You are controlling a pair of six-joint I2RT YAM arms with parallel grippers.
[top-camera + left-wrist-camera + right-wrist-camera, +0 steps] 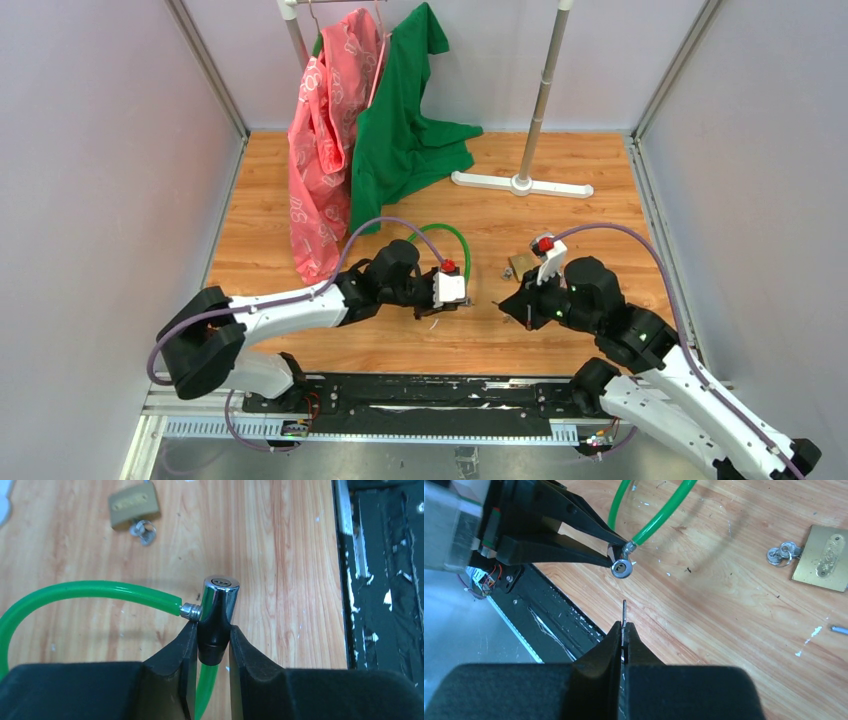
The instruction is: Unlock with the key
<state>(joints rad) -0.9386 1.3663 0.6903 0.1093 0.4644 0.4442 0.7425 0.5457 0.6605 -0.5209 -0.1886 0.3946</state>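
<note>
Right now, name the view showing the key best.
Right wrist: the key sticks out edge-on from the shut right gripper. Top external leaves it too small to make out; left wrist misses it.

Top external: high behind the arm bases, looking down over the whole desk (pixel 500 345).
Left wrist: close, along its jaws toward the right edge, lock cylinder (pixel 218 610) centred.
Right wrist: close, facing the left edge past the key (pixel 624 611).
Shared: both wrist views show cylinder and brass padlock (pixel 134 507).
</note>
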